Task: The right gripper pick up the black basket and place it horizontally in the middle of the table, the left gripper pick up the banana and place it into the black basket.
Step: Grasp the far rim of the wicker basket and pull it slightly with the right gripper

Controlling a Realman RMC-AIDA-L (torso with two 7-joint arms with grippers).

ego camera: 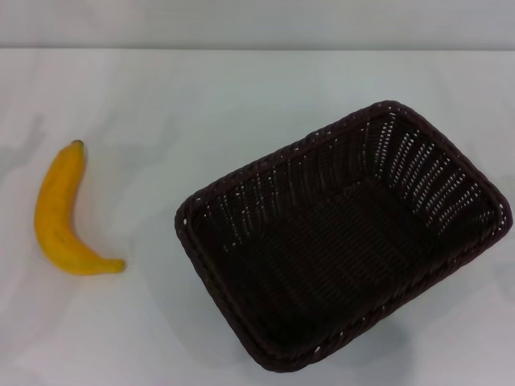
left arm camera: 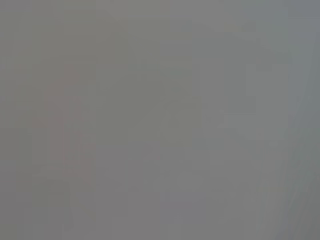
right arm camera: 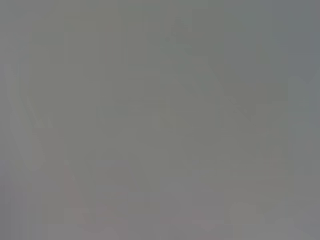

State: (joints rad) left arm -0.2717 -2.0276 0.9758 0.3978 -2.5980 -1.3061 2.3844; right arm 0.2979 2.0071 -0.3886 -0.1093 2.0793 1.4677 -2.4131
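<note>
Head view only: banana [ego camera: 63, 217] at left, black basket [ego camera: 342, 237] skewed at lower right, well apart on white desk [ego camera: 201, 104]; wrist views plain grey, neither claw visible, state unknown.

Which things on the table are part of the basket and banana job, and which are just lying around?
Part of the job:
- black basket, empty, sitting at an angle on the robot's right side
- banana, on the robot's left, apart from the basket
- table, white

Just lying about:
- nothing else shows

Neither gripper is in view.
</note>
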